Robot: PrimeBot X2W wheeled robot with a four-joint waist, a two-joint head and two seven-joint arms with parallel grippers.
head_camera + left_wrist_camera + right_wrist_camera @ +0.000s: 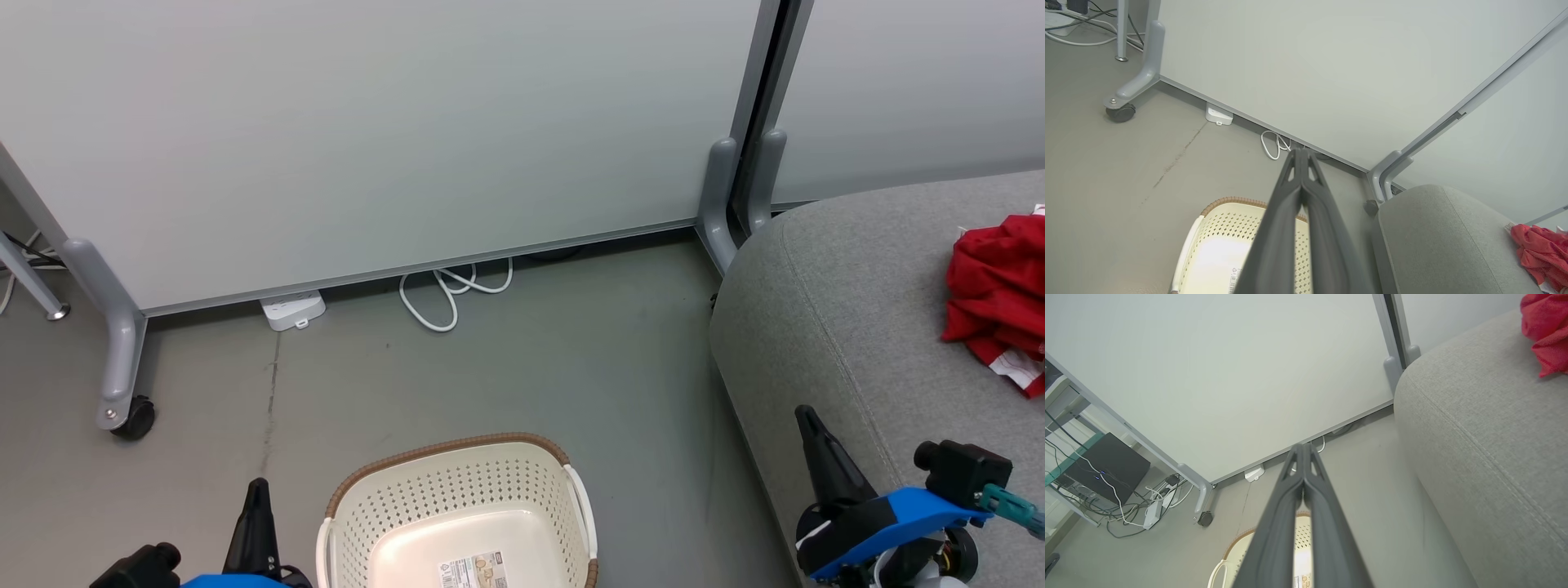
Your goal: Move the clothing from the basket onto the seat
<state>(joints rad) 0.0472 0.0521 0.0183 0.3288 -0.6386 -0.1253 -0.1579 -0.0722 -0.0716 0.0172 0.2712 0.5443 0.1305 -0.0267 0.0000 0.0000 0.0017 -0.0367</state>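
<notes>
Red-and-white fabric clothing (996, 294) lies on the grey woven seat (816, 310), far right; the cream perforated plastic basket (441, 482) stands near. The left gripper (259, 488) and right gripper (807, 416) are closed, empty.

Grey floor (506, 367), matte, marked by a thin dark streak (271, 392). Behind it, wide pale partition panel (367, 122); second panel (914, 82) just beside it on the right, dark gap between. Curved grey leg (114, 327) at the left end, ending in a black caster (135, 418). Two more grey legs (718, 196) at the junction. White power strip (292, 309) under the panel's lower edge; white cable (449, 294) looped on the floor near it. Thin metal post (33, 286) far left. Right wrist view: black box (1106, 467) on a greenish glass shelf (1073, 459), tangled cables (1147, 498) below.
</notes>
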